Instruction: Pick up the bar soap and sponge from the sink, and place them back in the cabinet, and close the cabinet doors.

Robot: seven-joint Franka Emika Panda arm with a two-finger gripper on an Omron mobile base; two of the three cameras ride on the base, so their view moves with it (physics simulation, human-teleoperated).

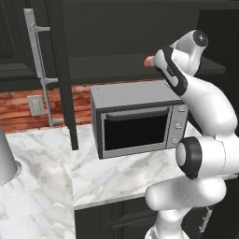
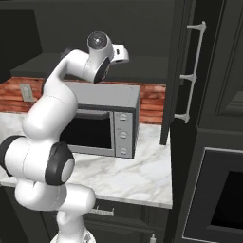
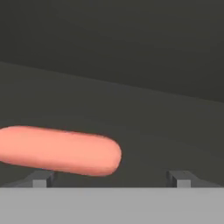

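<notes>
Dark shelf of the cabinet lies above the microwave, doors swung wide. At nine o'clock in the hand view, the bar soap lies flat on that shelf, apparently released, while the gripper fingers stand wide apart, holding nothing.

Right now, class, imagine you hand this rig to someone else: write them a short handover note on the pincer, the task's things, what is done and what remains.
Pincer: open, reaching into the cabinet above the microwave; fingertips wide apart.
Bar soap: lying on the cabinet shelf just ahead of the pincer, off toward one fingertip, not gripped. Its pink end shows beside the hand in the left base view.
Cabinet doors: open.
Done: the soap looks placed.
Left: withdraw the arm, fetch the sponge from the sink, put it in the cabinet, close both doors.
</notes>
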